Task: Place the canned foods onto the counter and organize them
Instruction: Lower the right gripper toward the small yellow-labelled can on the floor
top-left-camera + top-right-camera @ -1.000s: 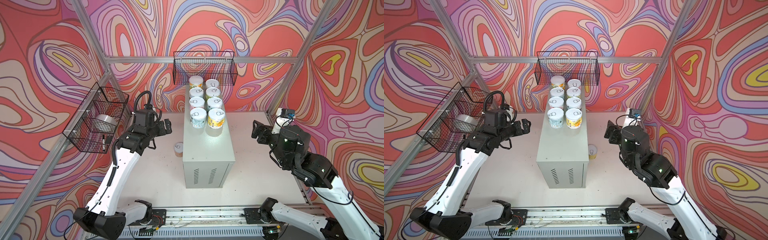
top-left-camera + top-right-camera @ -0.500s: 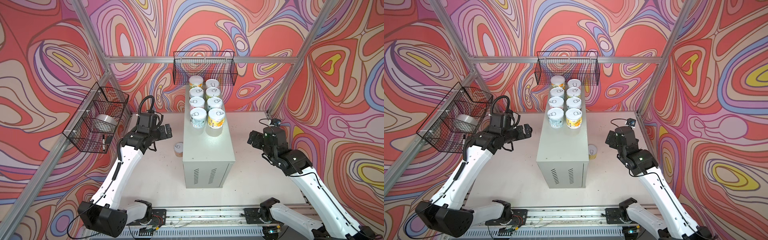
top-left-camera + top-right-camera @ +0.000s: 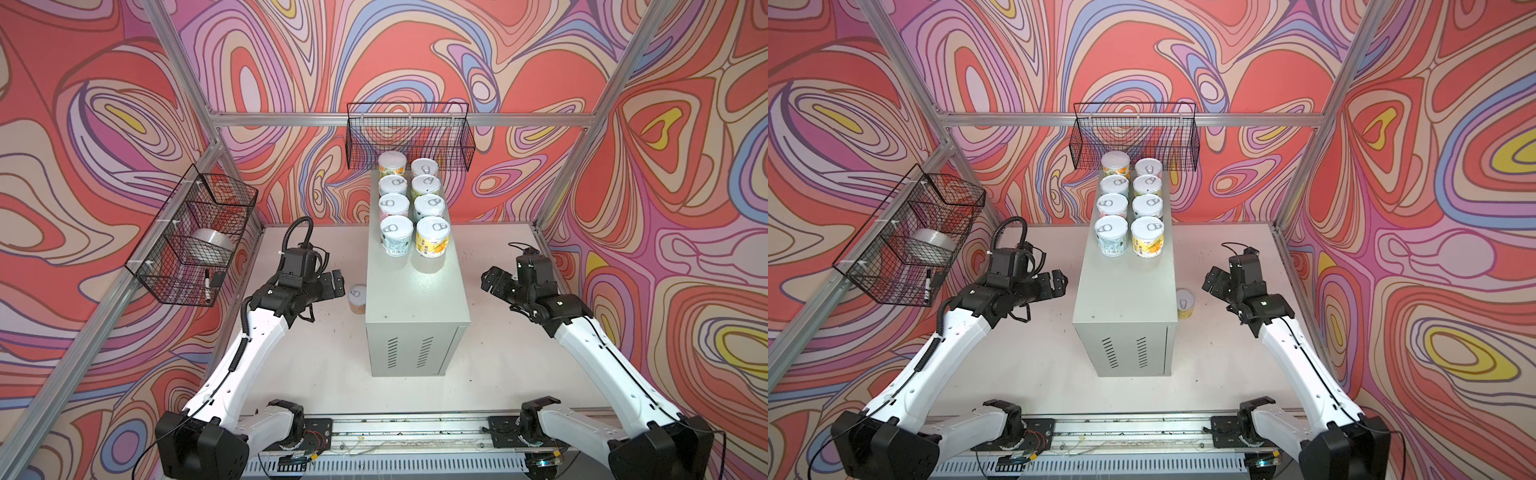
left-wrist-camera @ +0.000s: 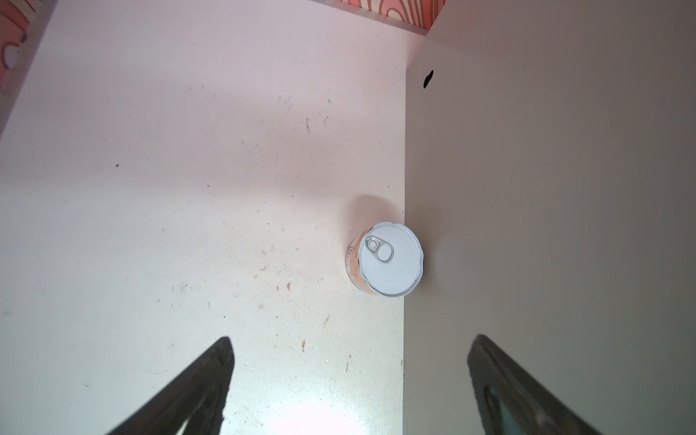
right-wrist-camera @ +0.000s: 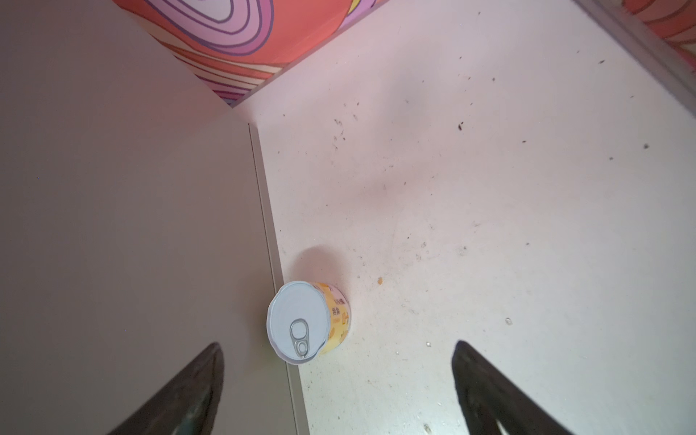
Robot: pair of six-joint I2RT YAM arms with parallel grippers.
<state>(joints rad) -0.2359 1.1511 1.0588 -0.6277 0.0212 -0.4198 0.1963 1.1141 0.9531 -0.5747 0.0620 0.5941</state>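
Eight cans (image 3: 430, 205) stand in two rows of four on the grey cabinet worktop (image 3: 415, 291), their label print too small to read. An orange-labelled can (image 3: 358, 298) and a yellow-labelled can (image 3: 1185, 304), its print possibly characters, stand on the white worktop (image 3: 324, 353) just beside the cabinet's sides. The left gripper (image 3: 338, 284) and right gripper (image 3: 492, 280) hover near, fingers spread, empty.

Cans (image 3: 397, 237): shiny metal lids, glossy printed labels. Cabinet (image 3: 415, 299): smooth grey painted metal, glossy top. Tabletop (image 3: 332, 365): matt white, scuffed. Baskets (image 3: 409, 137): thin black wire.
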